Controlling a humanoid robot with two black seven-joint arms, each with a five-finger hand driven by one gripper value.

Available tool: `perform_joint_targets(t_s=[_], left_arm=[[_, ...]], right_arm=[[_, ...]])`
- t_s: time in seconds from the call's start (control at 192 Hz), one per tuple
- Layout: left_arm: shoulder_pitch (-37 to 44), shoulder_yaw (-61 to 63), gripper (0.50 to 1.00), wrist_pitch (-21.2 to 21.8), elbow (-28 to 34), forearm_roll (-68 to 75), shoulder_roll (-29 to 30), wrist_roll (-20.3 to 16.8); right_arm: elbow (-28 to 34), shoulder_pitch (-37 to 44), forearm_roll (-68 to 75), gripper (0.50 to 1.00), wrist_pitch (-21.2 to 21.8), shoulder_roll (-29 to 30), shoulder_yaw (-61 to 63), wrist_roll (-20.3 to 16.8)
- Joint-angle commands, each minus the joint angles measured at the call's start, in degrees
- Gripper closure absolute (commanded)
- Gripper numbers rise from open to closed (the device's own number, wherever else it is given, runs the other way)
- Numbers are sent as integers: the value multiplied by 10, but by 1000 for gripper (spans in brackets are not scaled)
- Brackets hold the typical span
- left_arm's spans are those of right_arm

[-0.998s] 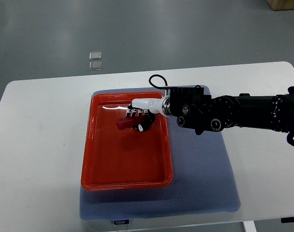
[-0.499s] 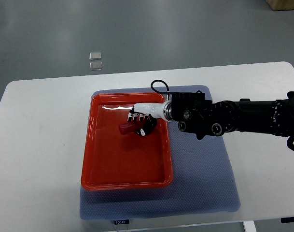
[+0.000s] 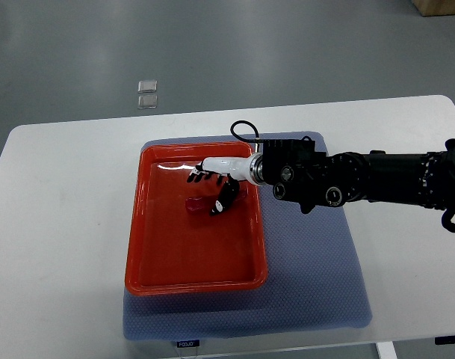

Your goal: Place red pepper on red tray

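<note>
Red pepper [image 3: 196, 203] lies on the red tray [image 3: 196, 278] floor toward its twelve o'clock end, right hand [image 3: 212, 183] spread open just above and touching nothing, though a trailing finger could nudge the pepper on retreat.

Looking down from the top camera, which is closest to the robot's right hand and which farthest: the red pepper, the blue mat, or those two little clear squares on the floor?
From the right hand:
1. Red pepper: in the red tray, just below the fingers.
2. Blue mat: under the tray, showing to the hand's right.
3. Two clear squares: on the floor beyond the table's far edge, upper left.
</note>
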Motion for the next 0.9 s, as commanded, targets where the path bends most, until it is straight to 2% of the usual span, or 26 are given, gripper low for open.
perform_joint_targets(t_s=[0.0,0.151,0.348,0.499,0.598,0.67,0.805,0.894], left_arm=[[0,0,500,0,0,0,0,0],[0,0,500,0,0,0,0,0],[0,0,500,0,0,0,0,0],[0,1,500,0,-1,0,0,0],[0,1,500,0,-4,0,0,0],[-1,1,500,0,-4,0,0,0],[0,1,500,0,-4,0,0,0],[0,1,500,0,-4,0,0,0]], right_arm=[[0,0,0,642,1,-15,46,1],[1,-19,1,642,-4,-66,153,10],[3,-166,1,642,-28,-126,422,68],[4,-289,2,640,-24,-110,652,74],[4,-359,29,638,-14,-60,771,75],[3,-397,74,611,6,-39,816,80],[3,-433,171,605,32,-33,838,117],[2,-444,217,603,51,-35,840,125]])
